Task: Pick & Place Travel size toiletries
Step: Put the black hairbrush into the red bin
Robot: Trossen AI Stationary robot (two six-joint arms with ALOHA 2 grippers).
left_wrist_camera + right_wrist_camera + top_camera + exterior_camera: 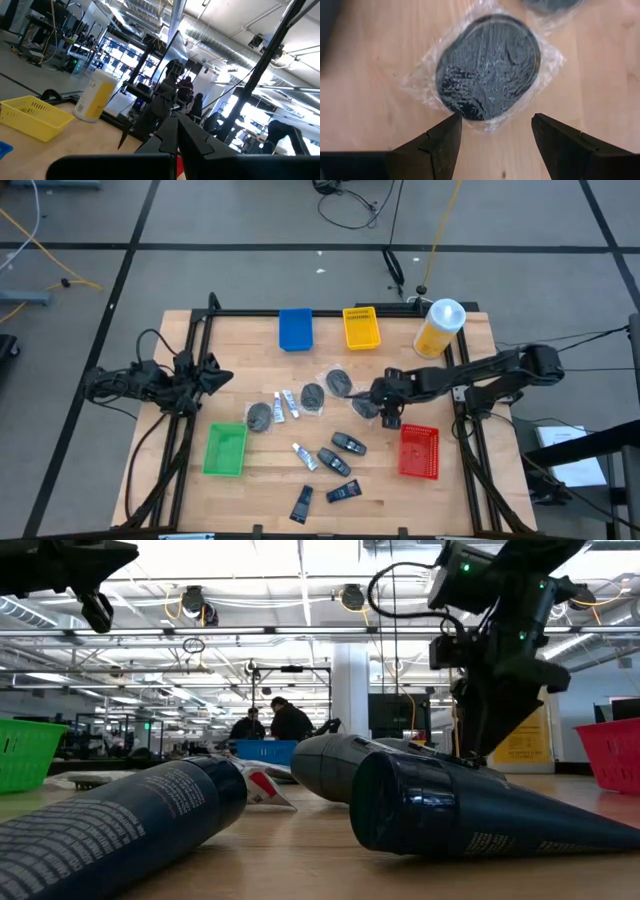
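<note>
The toiletries lie flat on the wooden table [200, 330]. They are several wrapped dark discs [313, 395], white tubes [293, 408], black ovals [349, 443] and dark blue flat tubes [302, 503]. My right gripper [495, 132] is open and points down just over the rightmost disc [487, 67], which lies in clear wrap. Its fingers stand at the disc's edge, one on each side, and I see no touch. The same gripper [384, 405] shows in the high view beside that disc [364, 408]. My left gripper [212, 375] waits shut at the table's left edge.
A red tray [419, 452] sits just near-side of my right gripper and a green tray [225, 450] stands near the left. Blue [295, 329] and yellow [362, 327] trays and a big yellow bottle [440, 327] line the far edge. People stand in the room behind [270, 720].
</note>
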